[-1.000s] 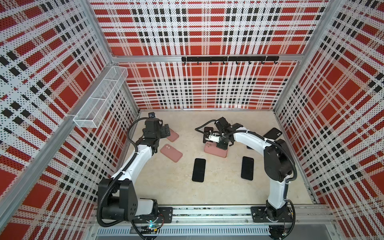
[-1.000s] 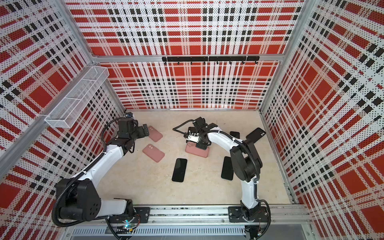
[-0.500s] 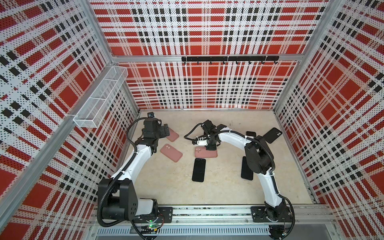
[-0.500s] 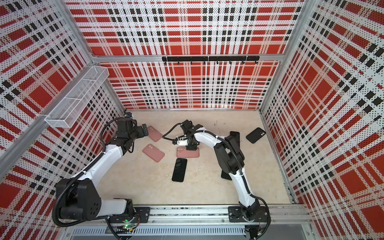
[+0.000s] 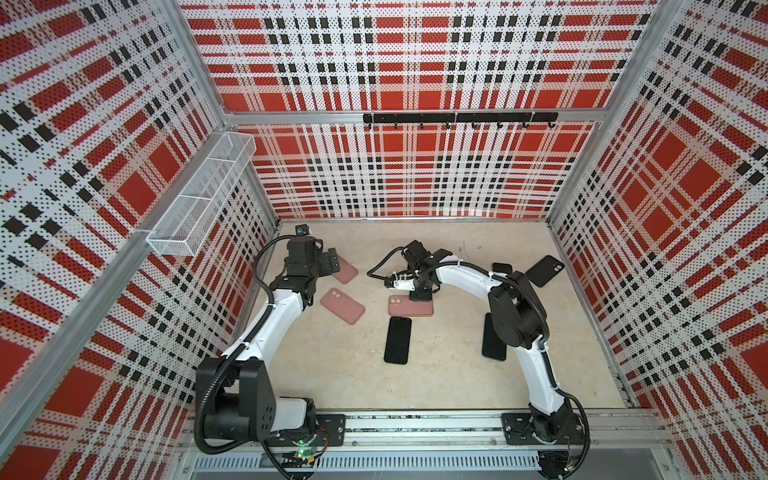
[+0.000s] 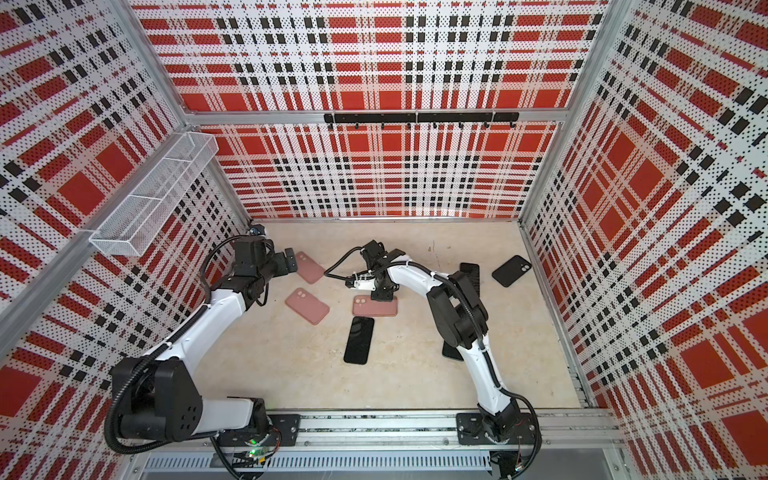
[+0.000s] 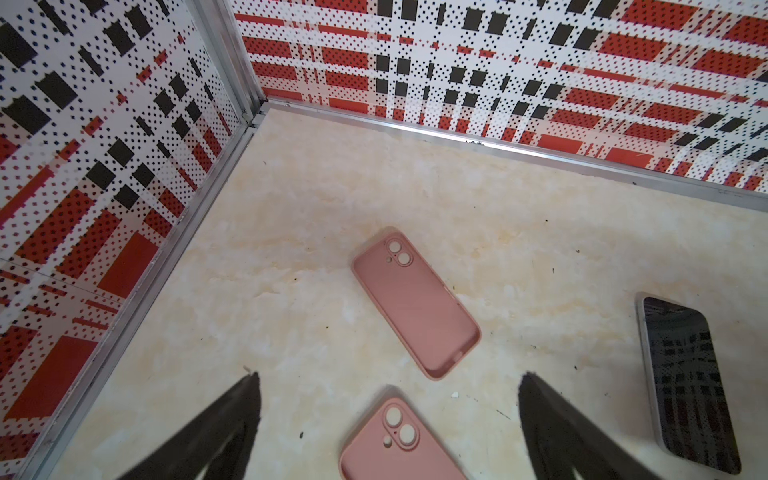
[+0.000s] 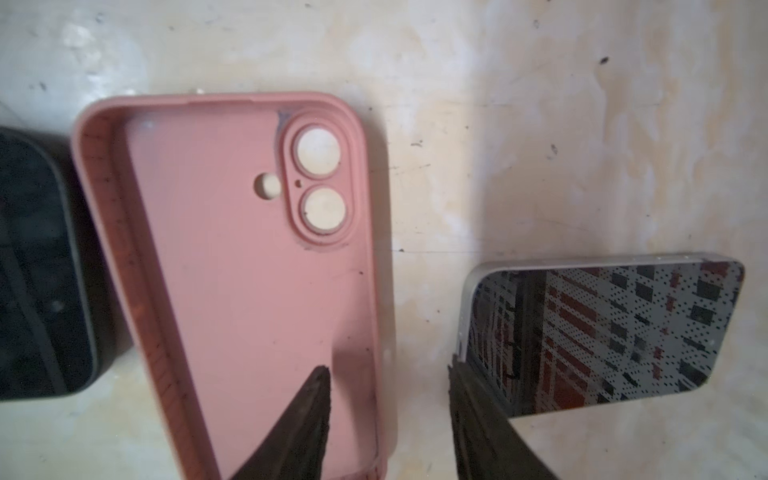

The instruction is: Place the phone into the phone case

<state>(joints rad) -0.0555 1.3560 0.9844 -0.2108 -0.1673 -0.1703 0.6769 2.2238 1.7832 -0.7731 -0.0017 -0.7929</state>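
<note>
Between plaid perforated walls, on the beige marbled counter (image 5: 449, 374), the right claw (image 8: 386, 370) has dragged the open pink silicone phone case (image 5: 411, 306) toward the centre and just released it, jaws now parted astride one side wall. The black glass-fronted phone (image 5: 397, 340) lies screen-up just beside the case at its six o'clock, not yet inside, so the pair looks staged for loading; the left claw (image 7: 388, 374) hangs spread wide and empty over a second pink case (image 5: 345, 271) at ten o'clock
</note>
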